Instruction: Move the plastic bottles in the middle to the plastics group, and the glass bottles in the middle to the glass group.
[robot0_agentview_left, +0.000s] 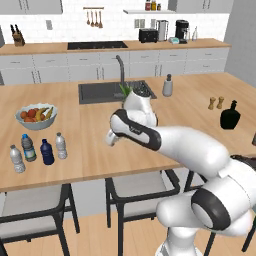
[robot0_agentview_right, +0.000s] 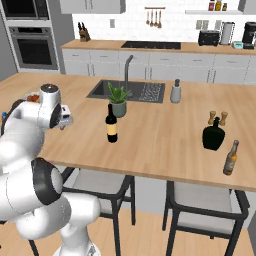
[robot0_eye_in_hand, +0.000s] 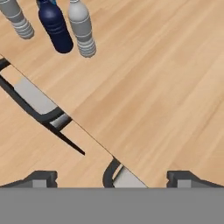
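In the left base view, four small bottles are counted at the lower left of the frame, standing upright in a loose row near the counter edge: a clear bottle, a bottle with a blue-green label, a dark blue bottle and a greyish bottle with a pale cap. All four plastic bottles thus appear to have been gathered into the plastics group already, close together so that the sort reads as one cluster. One fruit bowl sits just above them. At the right of the frame, one squat black bottle is seen beside two small shakers. The gripper is found near the middle of the frame over bare wood, with nothing seen in it.

In the right base view, one wine bottle with a cream-yellow label stands upright left of centre, just in front of a potted plant and well apart from the squat black bottle at the right. It is judged to be the one item not yet moved. One brown bottle stands near the counter's front edge at the lower right.

In the hand view, the two fingertips are seen spread wide at the bottom corners, with nothing between them. Three bottles are counted at the upper left of the frame.
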